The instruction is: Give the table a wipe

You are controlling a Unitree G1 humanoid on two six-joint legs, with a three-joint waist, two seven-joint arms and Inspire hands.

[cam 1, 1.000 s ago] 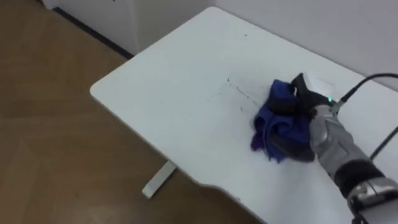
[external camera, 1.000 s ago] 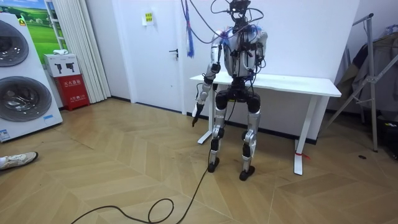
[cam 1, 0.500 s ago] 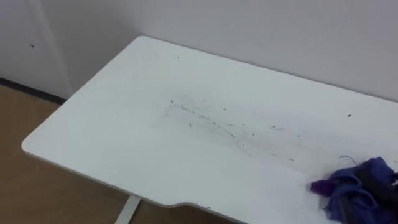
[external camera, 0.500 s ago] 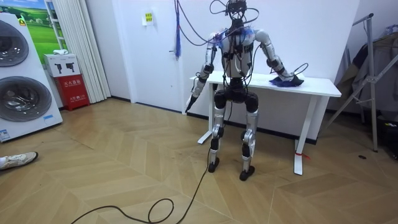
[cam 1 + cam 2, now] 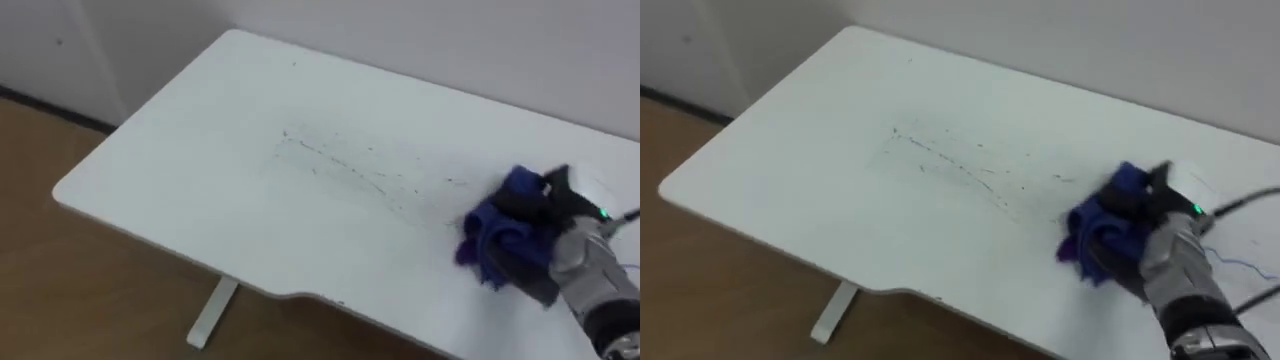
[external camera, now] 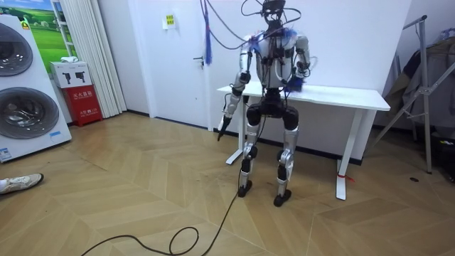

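Back toward the dark marks comes the blue cloth — clutched in the right robot hand.

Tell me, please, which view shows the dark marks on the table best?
The left eye view: the dark marks clearly cross the table, left of the blue cloth in the right hand. The right eye view shows them equally well; in the room view they are too small to tell.

No legible text: yellow notice on wall, white label on red box unreadable.
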